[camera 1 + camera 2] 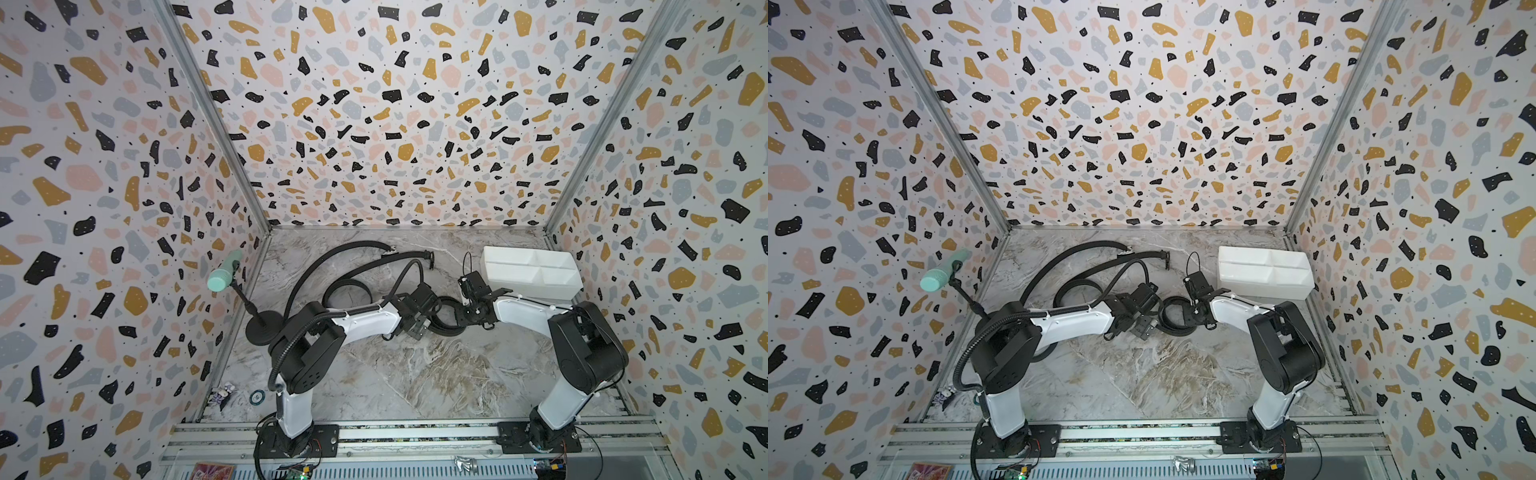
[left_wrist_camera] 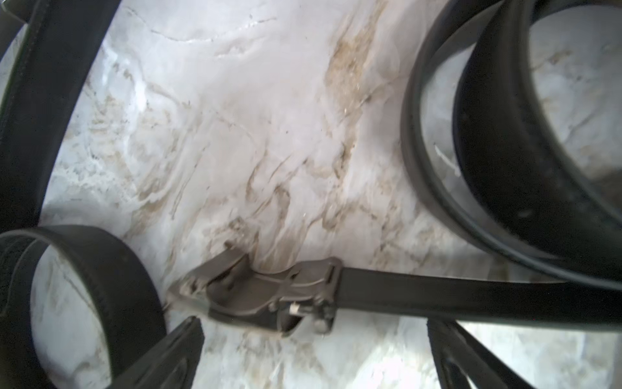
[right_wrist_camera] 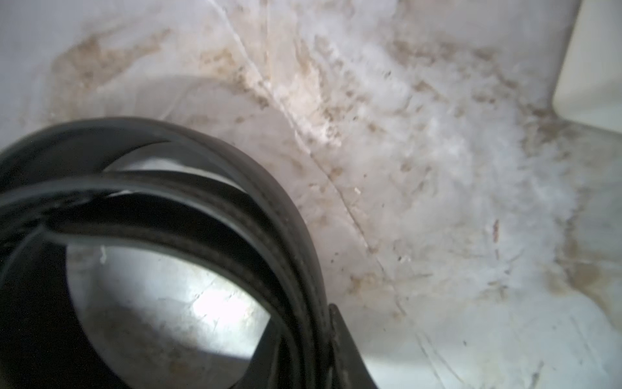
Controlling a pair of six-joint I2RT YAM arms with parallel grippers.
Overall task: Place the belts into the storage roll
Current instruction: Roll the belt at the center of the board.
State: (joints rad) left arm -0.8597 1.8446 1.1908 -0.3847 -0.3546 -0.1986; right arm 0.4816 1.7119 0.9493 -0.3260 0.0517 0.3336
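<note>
The coiled belt (image 1: 446, 321) lies mid-table between my two grippers. In the right wrist view, the right gripper (image 3: 308, 353) is shut on several layers of that coil (image 3: 202, 202). The left gripper (image 2: 313, 357) is open. A grey buckle (image 2: 262, 293) lies just beyond its fingertips, its strap running off toward the coil (image 2: 505, 151). Two more belts arc across the back left: one long curve (image 1: 328, 255) and one with a loop (image 1: 345, 291). The white storage roll (image 1: 536, 286) stands at the back right with nothing in it; its corner (image 3: 592, 67) is visible from the right wrist.
A teal-headed microphone (image 1: 224, 274) on a gooseneck with a round black base (image 1: 264, 328) stands at the left wall. Patterned walls close in three sides. An aluminium rail (image 1: 415, 434) carries both arm bases at the front. Small odds (image 1: 224, 392) lie front left.
</note>
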